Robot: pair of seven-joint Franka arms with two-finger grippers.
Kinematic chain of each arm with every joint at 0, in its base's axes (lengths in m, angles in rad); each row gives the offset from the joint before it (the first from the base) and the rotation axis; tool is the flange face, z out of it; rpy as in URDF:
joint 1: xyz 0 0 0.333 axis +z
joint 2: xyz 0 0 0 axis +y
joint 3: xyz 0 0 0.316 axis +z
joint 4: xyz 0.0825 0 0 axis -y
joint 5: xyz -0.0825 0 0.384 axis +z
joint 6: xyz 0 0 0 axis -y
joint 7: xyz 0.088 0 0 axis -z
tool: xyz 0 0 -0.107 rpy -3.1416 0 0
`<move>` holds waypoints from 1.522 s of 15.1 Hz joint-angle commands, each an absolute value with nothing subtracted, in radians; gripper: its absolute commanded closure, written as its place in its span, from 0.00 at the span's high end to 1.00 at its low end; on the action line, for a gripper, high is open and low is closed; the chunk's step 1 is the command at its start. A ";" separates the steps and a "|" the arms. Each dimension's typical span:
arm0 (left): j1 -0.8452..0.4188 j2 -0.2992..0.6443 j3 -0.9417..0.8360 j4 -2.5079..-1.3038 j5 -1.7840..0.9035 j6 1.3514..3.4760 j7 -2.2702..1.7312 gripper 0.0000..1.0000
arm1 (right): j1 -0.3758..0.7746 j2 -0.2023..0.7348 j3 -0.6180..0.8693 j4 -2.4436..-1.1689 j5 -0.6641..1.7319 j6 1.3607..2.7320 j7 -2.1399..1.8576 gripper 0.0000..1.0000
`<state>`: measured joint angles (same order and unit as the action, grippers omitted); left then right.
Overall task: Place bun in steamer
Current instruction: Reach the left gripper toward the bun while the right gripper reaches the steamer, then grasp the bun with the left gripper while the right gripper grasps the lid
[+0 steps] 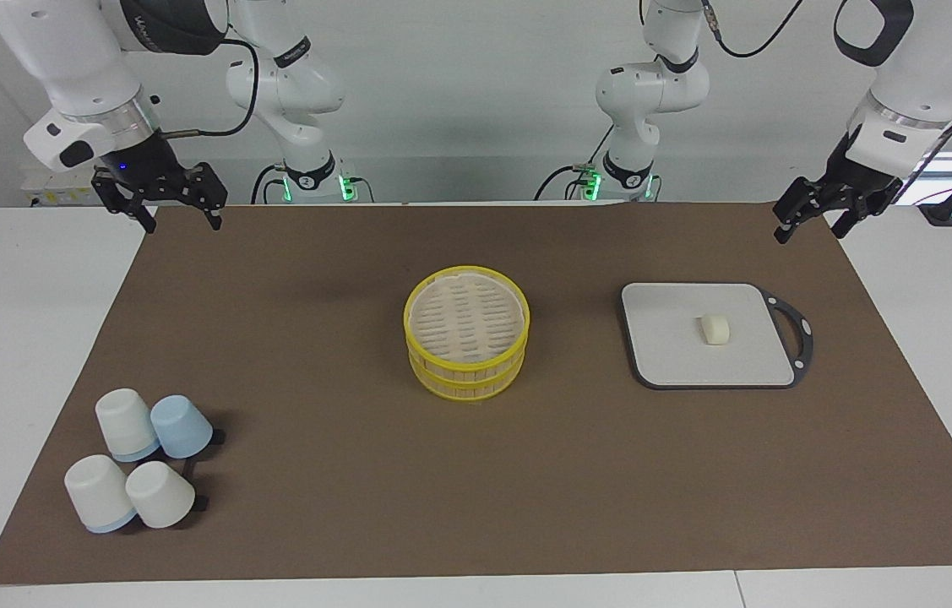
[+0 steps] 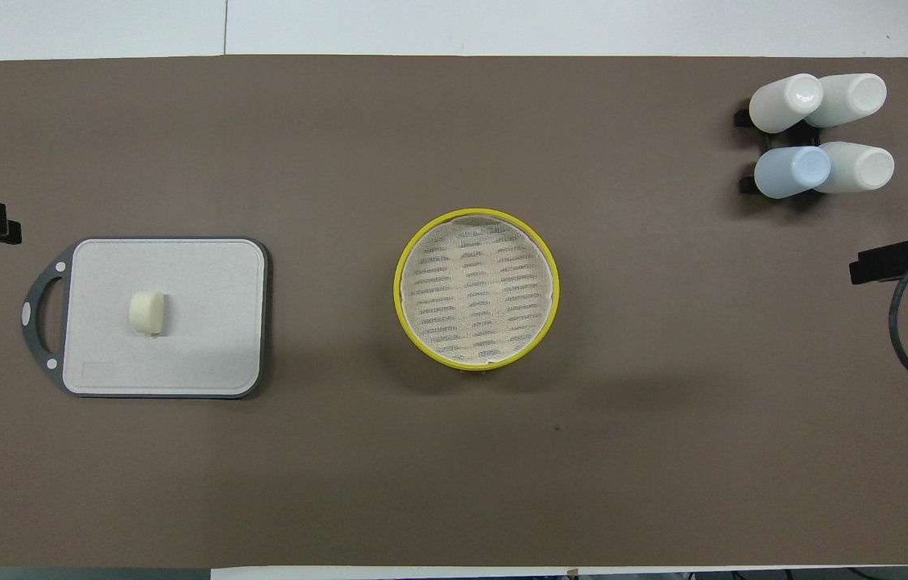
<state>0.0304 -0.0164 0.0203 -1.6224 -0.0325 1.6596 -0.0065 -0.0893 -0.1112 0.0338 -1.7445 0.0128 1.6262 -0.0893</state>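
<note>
The bun is a small cream-white lump lying on the grey board toward the left arm's end of the table; it also shows in the overhead view. The steamer, two yellow-rimmed tiers stacked, stands empty at the middle of the brown mat, and in the overhead view its slotted floor is bare. My left gripper hangs open over the mat's corner, above and apart from the board. My right gripper hangs open over the mat's corner at the right arm's end. Both show at the overhead view's edges.
Several upturned cups, white and one pale blue, stand together toward the right arm's end, farther from the robots than the steamer; they also show in the overhead view. The board has a dark handle at its outer side.
</note>
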 commanded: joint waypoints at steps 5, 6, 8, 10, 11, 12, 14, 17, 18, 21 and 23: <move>0.034 -0.048 0.037 -1.948 -0.002 1.966 0.037 1.00 | 0.064 -0.155 0.041 -1.801 0.018 1.657 0.079 1.00; 0.049 -0.045 0.037 -1.982 -0.002 2.006 0.060 1.00 | 0.108 -0.147 0.041 -1.798 0.018 1.669 0.139 1.00; 0.060 -0.034 0.035 -2.041 -0.002 2.069 0.064 1.00 | 0.172 -0.111 0.041 -1.795 0.018 1.699 0.230 1.00; 0.054 -0.028 0.035 -2.120 -0.002 2.156 0.064 1.00 | 0.237 -0.065 0.043 -1.781 0.020 1.739 0.306 1.00; 0.046 -0.005 0.037 -2.147 -0.002 2.192 0.064 1.00 | 0.265 -0.034 0.043 -1.758 0.021 1.743 0.345 1.00; 0.045 0.015 0.034 -2.160 -0.002 2.210 0.064 1.00 | 0.302 0.001 0.043 -1.729 0.021 1.744 0.397 1.00; 0.005 0.063 0.035 -2.163 0.003 2.250 0.064 1.00 | 0.380 0.067 0.043 -1.686 0.023 1.787 0.545 1.00; -0.012 0.075 0.034 -2.200 0.005 2.293 0.064 1.00 | 0.475 0.188 0.041 -1.582 0.023 1.807 0.638 1.00; -0.012 0.075 0.035 -2.221 0.005 2.316 0.064 1.00 | 0.495 0.219 0.041 -1.556 0.020 1.813 0.679 1.00; -0.009 0.075 0.035 -2.278 0.005 2.367 0.066 1.00 | 0.535 0.358 0.041 -1.383 0.044 1.793 0.715 1.00; -0.003 0.080 0.035 -2.278 0.005 2.368 0.072 1.00 | 0.566 0.434 0.037 -1.316 0.037 1.790 0.754 1.00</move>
